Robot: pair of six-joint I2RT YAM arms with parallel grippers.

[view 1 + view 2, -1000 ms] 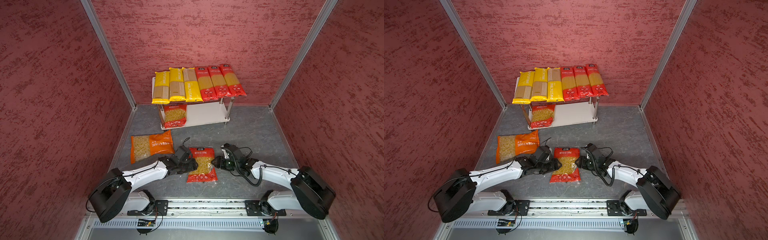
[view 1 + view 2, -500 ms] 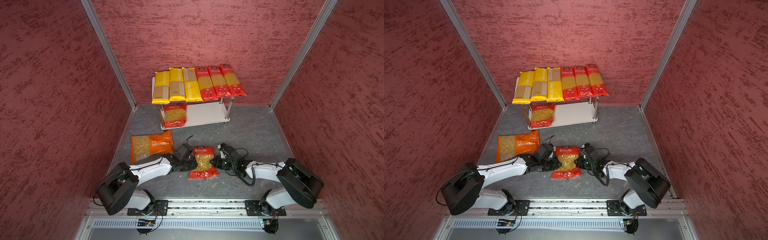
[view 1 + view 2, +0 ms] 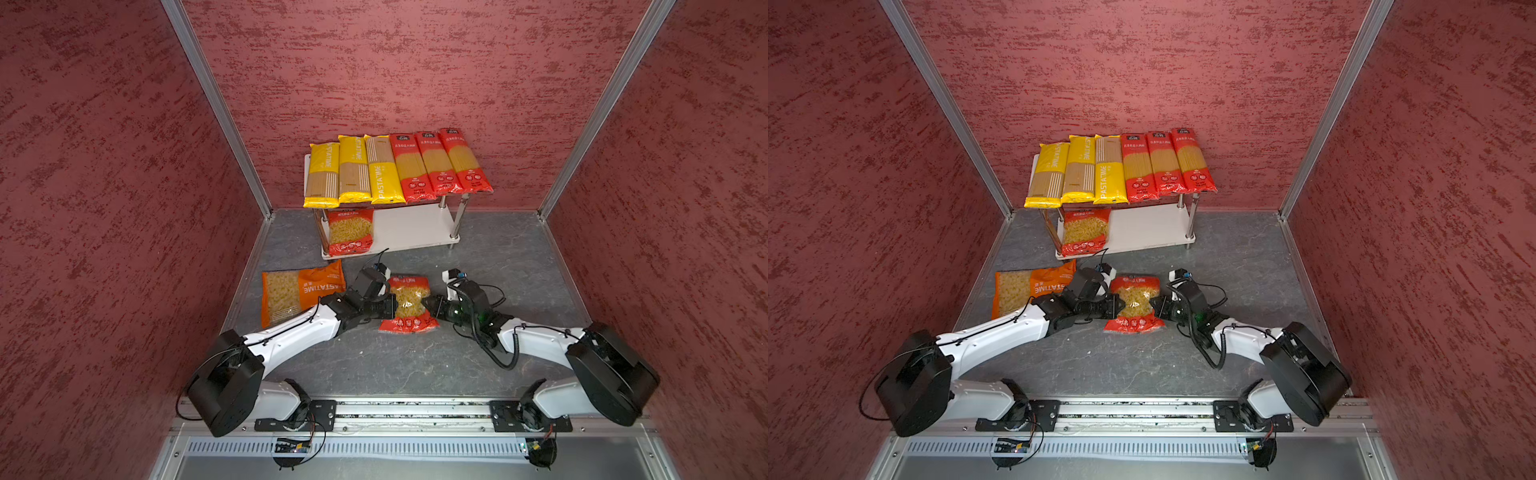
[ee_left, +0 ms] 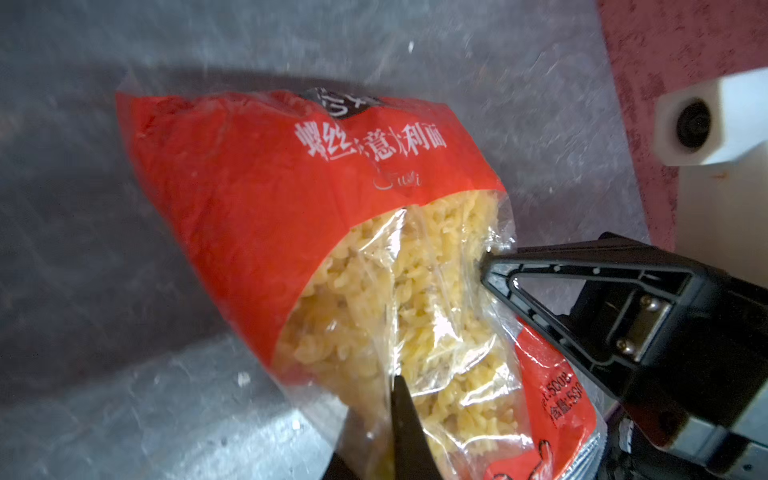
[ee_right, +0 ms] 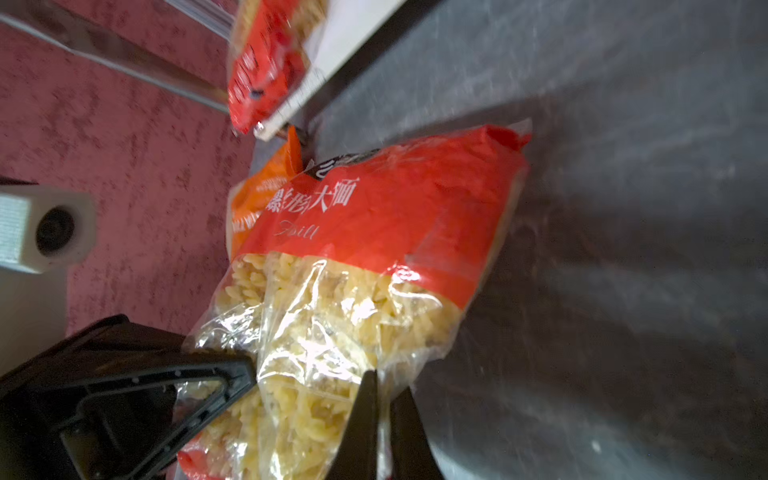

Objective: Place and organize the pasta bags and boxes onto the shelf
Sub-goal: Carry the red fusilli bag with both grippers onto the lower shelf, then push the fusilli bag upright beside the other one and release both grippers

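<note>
Fusilli bag (image 3: 408, 305) hangs over mid-floor, off the grey slab (image 3: 415, 365), with red walls (image 3: 104, 208) around. Left gripper (image 3: 392, 308) at its 9 o'clock and right gripper (image 3: 425, 304) at 3 o'clock each pinch its waist; a second ago both gaped. Shelf (image 3: 415, 226) at 12 o'clock carries yellow packs (image 3: 353, 170) and red spaghetti bags (image 3: 440, 164) on top, with a short-pasta bag (image 3: 350, 230) below. Orange bag (image 3: 301, 291) lies at 9 o'clock.

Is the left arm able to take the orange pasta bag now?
Probably not yet: the left gripper is shut on the red fusilli bag. The orange bag lies close by on the floor.
</note>
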